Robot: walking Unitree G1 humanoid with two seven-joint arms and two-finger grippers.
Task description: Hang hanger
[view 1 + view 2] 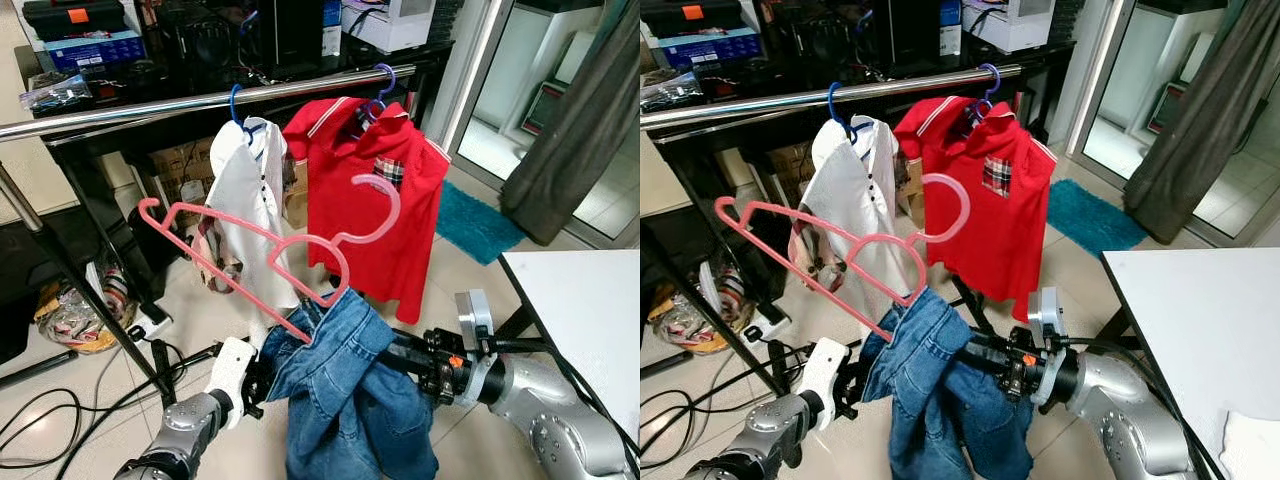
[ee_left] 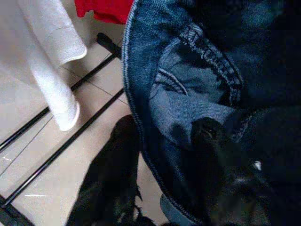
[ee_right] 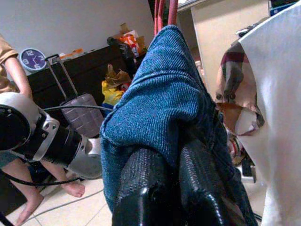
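**Pink hanger with denim garment held below the clothes rail**

The pink plastic hanger [image 1: 262,250] is tilted, its hook [image 1: 378,205] pointing up and toward the red polo shirt [image 1: 375,200]. The hook is apart from the chrome clothes rail [image 1: 200,104] and sits below it. A blue denim garment [image 1: 345,385] hangs bunched from the hanger's lower end.

The right gripper [image 3: 164,188] reaches in from the right at the level of the denim. In the right wrist view its two black fingers [image 3: 141,183] are pressed close together with a fold of the denim between them.

The left gripper [image 2: 160,179] is at the left side of the denim, well above the floor. In the left wrist view one finger [image 2: 113,174] lies outside the fabric edge and the other lies against the cloth, so the fingers are open around the denim's edge.

On the rail, a white shirt [image 1: 245,215] hangs from a blue hanger [image 1: 237,108], and the red polo shirt hangs beside it on a second blue hanger [image 1: 379,88]. A white table [image 1: 585,310] stands at the right. A teal mat [image 1: 475,222] lies on the tiled floor [image 1: 60,400] behind. In the right wrist view, a person's bare legs [image 3: 28,188] show near a wall clock [image 3: 32,58].
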